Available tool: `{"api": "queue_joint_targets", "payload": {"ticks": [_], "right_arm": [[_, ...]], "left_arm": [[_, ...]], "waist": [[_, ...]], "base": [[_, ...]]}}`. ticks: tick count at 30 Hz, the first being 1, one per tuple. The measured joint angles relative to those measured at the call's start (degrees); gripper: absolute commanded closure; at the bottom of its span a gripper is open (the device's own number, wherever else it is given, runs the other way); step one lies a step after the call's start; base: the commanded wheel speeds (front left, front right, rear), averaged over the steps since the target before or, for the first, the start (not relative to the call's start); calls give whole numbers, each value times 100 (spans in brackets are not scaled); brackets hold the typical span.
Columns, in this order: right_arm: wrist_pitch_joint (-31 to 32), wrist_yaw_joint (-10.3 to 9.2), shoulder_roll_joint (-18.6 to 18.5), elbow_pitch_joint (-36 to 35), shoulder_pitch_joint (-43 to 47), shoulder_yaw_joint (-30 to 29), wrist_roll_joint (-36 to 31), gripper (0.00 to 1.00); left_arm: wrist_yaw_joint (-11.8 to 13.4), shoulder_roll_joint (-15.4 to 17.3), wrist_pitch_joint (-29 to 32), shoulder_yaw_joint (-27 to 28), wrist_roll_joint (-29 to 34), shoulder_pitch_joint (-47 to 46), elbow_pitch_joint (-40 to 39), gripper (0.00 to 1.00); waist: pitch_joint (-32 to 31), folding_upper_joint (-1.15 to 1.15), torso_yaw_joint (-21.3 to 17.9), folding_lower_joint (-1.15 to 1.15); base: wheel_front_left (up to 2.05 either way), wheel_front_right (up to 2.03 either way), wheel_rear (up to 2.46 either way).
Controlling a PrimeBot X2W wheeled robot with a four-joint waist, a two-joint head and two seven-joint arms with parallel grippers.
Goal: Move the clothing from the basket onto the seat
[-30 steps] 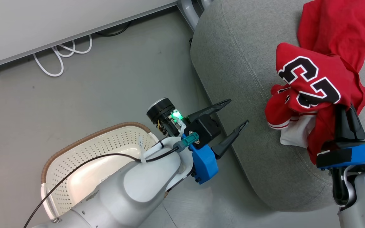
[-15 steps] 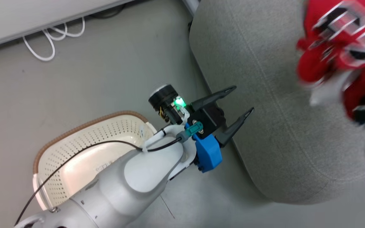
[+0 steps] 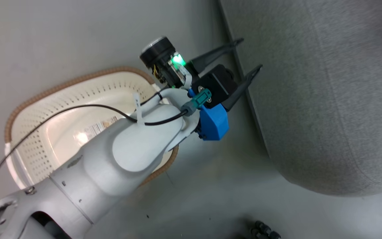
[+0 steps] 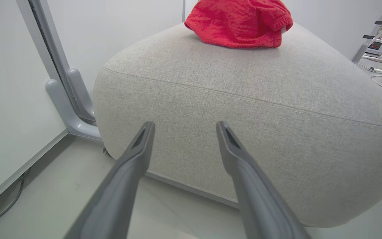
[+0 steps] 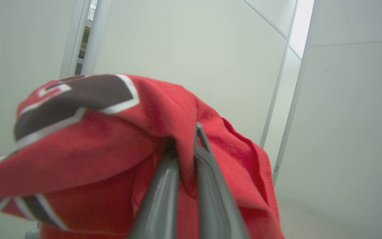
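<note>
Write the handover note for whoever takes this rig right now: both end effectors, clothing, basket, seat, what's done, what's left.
Left end effector: open, empty, pointing at the side of the seat.
Right end effector: shut on the red jersey, held up in the air.
Plain red cloth: lying on top of the seat.
Basket: on the floor beside the seat; no clothing in its visible part.
Done: plain cloth is on the seat.
Left: lay the jersey on the seat and release.
</note>
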Motion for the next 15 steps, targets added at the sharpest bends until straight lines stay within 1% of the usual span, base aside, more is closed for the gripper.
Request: {"api": "queue_joint_targets", "payload": {"ticks": [4, 8, 15], "right_arm": [[0, 0, -132, 483, -244, -215, -25, 100], [0, 0, -120, 946, -301, -502, -91, 100], [-1, 0, 220, 1458, -98, -611, -361, 100]], "left_arm": [[54, 138, 115, -10, 91, -160, -199, 0], [104, 222, 196, -30, 141, -240, -390, 0], [179, 335, 280, -46, 147, -262, -632, 0]], "waist": [[457, 0, -5, 0], [801, 0, 1, 0], [1055, 0, 54, 0]], "base": [[0, 0, 0], [0, 0, 0], [0, 0, 0]]}}
